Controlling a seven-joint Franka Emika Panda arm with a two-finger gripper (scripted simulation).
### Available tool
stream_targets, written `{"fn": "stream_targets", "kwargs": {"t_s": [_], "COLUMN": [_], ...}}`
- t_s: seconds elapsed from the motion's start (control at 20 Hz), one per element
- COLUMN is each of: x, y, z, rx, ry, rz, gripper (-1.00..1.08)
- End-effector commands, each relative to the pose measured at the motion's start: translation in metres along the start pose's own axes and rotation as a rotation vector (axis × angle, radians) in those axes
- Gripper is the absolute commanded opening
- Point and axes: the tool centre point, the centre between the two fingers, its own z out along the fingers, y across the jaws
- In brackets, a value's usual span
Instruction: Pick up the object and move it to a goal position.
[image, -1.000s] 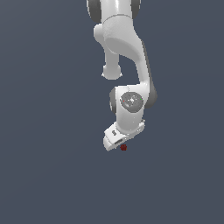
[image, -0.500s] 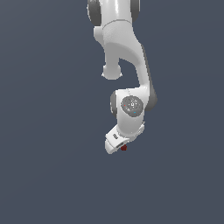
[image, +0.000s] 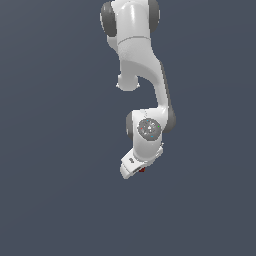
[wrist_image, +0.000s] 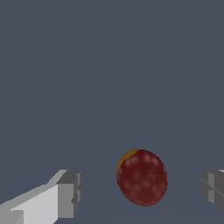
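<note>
The claw (wrist_image: 140, 192) stands wide around the object (wrist_image: 142, 177), touching nothing. This small round fruit seems light, a bit soft; grip gently at its middle.

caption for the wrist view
Open gripper straddling a dark red, bumpy round object, not yet touching either finger.

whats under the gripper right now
A dark red blob sits between the open jaws of the gripper, touching neither finger. In the exterior view the gripper covers nearly all of it; only a red sliver shows. Beneath is plain grey floor.
</note>
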Motion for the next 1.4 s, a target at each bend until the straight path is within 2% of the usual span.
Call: {"fn": "stream_targets", "kwargs": {"t_s": [0.0, 0.25, 0.3, 0.95, 1.35], "x": [0.000, 0.001, 0.001, 0.002, 0.016], "y": [0.000, 0.001, 0.001, 0.000, -0.003], "z": [0.010, 0.013, 0.013, 0.010, -0.039], "rx": [0.000, 0.000, 0.000, -0.001, -0.007], "ry": [0.001, 0.001, 0.001, 0.002, 0.019], "rz": [-0.001, -0.001, -0.001, -0.007, -0.081], "gripper": [1.00, 1.00, -1.00, -1.00, -1.00]}}
